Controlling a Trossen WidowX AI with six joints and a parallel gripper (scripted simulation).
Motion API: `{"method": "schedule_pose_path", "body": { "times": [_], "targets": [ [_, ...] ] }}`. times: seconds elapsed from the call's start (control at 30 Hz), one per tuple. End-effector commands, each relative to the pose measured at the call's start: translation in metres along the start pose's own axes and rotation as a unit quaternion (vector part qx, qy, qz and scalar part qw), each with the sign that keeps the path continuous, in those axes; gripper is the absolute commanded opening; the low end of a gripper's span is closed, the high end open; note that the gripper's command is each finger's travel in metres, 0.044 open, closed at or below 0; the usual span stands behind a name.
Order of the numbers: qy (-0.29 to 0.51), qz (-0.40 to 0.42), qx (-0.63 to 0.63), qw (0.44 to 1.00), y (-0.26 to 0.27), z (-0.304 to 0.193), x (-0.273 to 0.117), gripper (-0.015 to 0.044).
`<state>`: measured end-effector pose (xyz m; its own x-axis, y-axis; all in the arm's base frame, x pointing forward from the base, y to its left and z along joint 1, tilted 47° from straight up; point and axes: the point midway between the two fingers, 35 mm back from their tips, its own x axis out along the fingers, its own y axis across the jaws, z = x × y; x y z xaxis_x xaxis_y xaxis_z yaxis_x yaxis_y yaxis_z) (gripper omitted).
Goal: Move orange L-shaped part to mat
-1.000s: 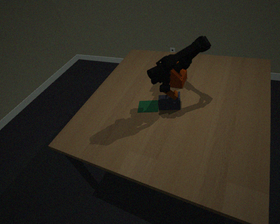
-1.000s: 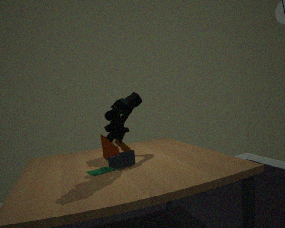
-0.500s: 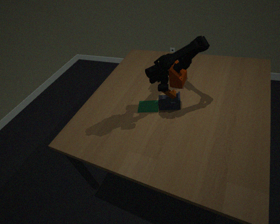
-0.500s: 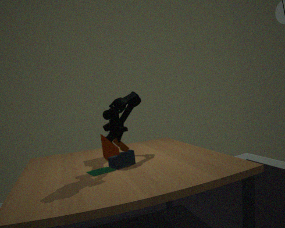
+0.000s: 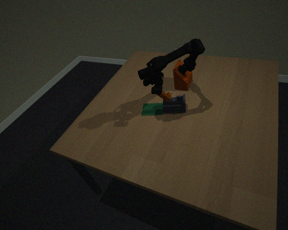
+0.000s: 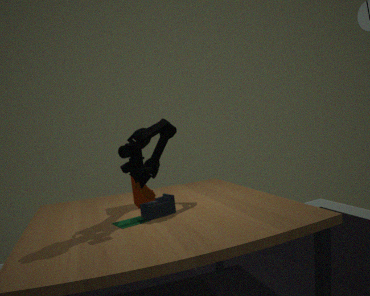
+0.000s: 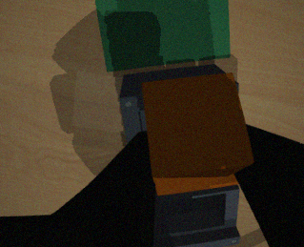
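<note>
My gripper [image 5: 157, 92] [image 6: 142, 184] [image 7: 187, 136] is shut on the orange part [image 5: 164, 96] [image 7: 196, 120], one black finger on each side of it. The part is held tilted, its L-shaped end pointing down and away from the fingers, above the mat-side edge of the grey tray [image 5: 174, 109] [image 6: 159, 210] [image 7: 130, 117]. Whether its low end touches the tray cannot be told. In the exterior view the part is not clearly made out. The green mat [image 5: 148, 107] [image 6: 127, 223] [image 7: 220, 30] lies flat beside the tray, with shadows across it.
The arm's orange base [image 5: 181, 80] [image 6: 139, 195] stands behind the tray. The tray's walls rise above the wooden table [image 5: 208, 150] [image 6: 96, 256], with a raised block at the end away from the mat. The arm's shadow falls over the table beyond the mat.
</note>
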<state>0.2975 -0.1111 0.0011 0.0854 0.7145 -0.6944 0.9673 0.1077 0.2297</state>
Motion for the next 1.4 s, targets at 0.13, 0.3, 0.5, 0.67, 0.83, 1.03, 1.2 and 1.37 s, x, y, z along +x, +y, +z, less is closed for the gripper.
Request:
{"method": "schedule_pose_path", "body": {
  "times": [0.13,0.3,0.5,0.67,0.83,1.03,1.2,1.37],
  "targets": [
    [-0.003,-0.001,-0.004,1.0,-0.004,0.037,-0.001,0.0],
    [-0.004,-0.001,-0.004,1.0,-0.006,0.06,-0.001,0.0],
    [-0.005,-0.001,-0.005,1.0,-0.009,0.087,-0.002,0.0],
    [-0.005,-0.001,-0.005,1.0,-0.01,0.09,-0.001,0.0],
    [-0.005,-0.001,-0.005,1.0,-0.01,0.09,0.003,0.0],
    [-0.005,-0.001,-0.005,1.0,-0.01,0.09,0.013,0.0],
    [-0.005,-0.001,-0.005,1.0,-0.009,0.091,0.021,0.0],
    [-0.005,-0.001,-0.005,1.0,-0.009,0.091,0.029,0.0]
  ]
}}
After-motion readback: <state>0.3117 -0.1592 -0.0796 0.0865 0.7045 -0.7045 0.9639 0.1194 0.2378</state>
